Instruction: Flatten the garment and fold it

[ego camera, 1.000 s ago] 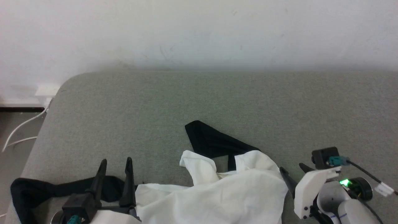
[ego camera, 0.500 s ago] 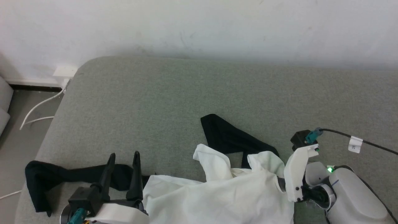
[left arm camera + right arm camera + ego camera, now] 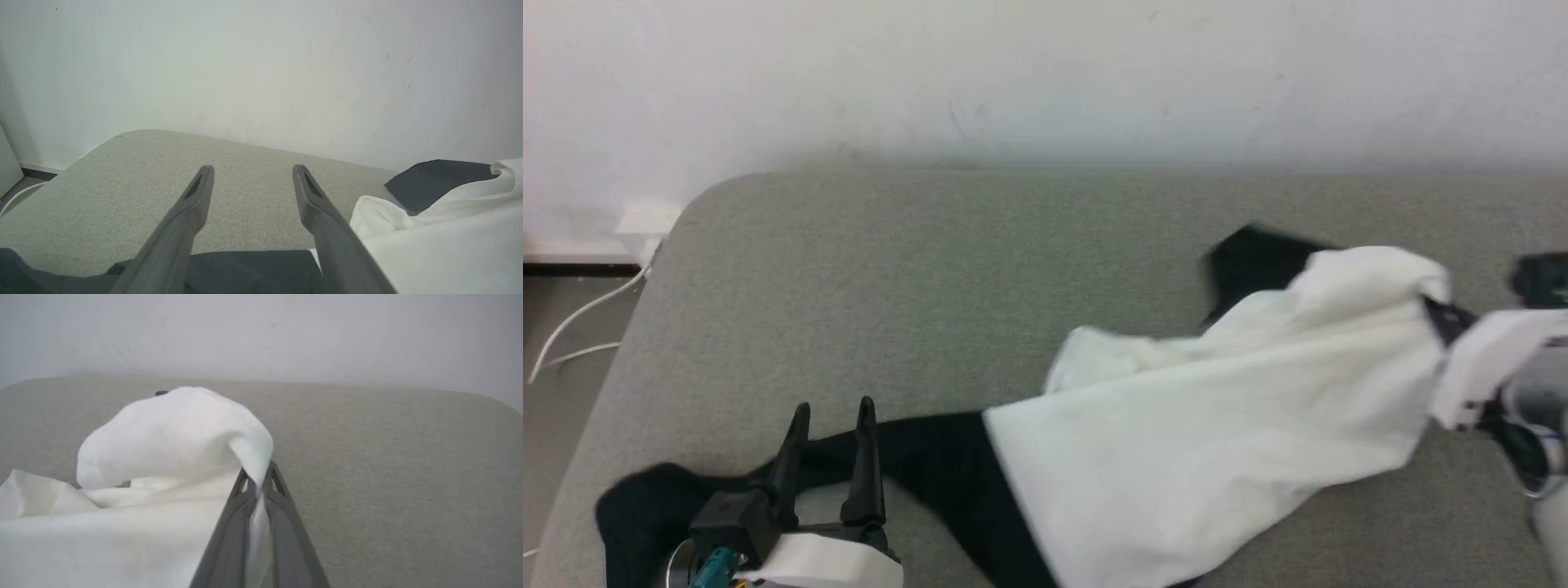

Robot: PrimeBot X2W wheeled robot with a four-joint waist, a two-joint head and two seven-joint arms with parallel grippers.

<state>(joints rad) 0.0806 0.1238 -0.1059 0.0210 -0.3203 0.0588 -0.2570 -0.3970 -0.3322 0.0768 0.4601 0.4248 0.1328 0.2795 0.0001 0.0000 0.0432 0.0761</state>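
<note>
Garment (image 3: 1209, 441) dragged rightward, white body stretched out, black sleeve trailing; right tool (image 3: 258, 475) clenched on its white edge, left tool (image 3: 833, 407) released.

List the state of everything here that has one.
garment: crumpled, not yet folded, one white edge pinched
left gripper: open, empty, above the black sleeve
right gripper: shut on the garment's white fabric

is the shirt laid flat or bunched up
Bunched, not flat: the garment lies rumpled on the grey cushion, one white edge raised and pinched in the shut right gripper.
</note>
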